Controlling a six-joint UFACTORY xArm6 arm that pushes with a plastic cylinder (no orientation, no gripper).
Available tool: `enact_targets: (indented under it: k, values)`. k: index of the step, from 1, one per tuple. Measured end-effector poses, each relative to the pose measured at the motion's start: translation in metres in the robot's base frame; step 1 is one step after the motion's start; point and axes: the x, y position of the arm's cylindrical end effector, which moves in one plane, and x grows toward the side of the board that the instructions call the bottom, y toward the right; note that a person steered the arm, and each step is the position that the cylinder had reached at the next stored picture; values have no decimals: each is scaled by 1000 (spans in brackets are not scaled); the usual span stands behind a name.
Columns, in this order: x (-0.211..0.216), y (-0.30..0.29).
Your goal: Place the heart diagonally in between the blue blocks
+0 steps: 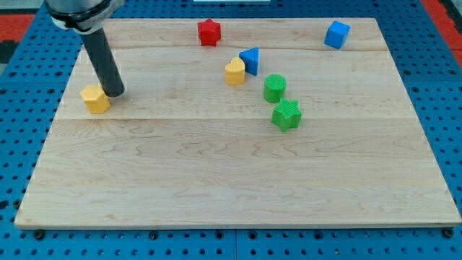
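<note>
The tool, a straight dark rod with nothing clamped, is seen with its tip (115, 94) touching the yellow hexagonal block (94, 98) at the wooden surface's (216, 188) left. The yellow heart block (234, 72) is found well apart toward the view's right, touching the blue triangular block (250, 60); the blue cube (336, 34) lies further right.

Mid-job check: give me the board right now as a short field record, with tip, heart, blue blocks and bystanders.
tip: my tip at the view's left, touching the right side of the yellow hexagonal block
heart: yellow heart-shaped block, against the left side of the blue triangular block
other blue: blue cube, the view's top right
bystanders: red star-shaped block; green cylinder block; green star-shaped block
surface: wooden board
</note>
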Motion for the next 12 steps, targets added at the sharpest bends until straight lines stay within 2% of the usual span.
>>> enact_targets:
  k: [3, 5, 7, 8, 9, 10, 11, 12]
  values:
    - [1, 12]
    - [2, 41]
    - [-42, 79]
    - [-57, 102]
    - [-52, 144]
    - [-26, 211]
    - [-23, 263]
    - [-22, 247]
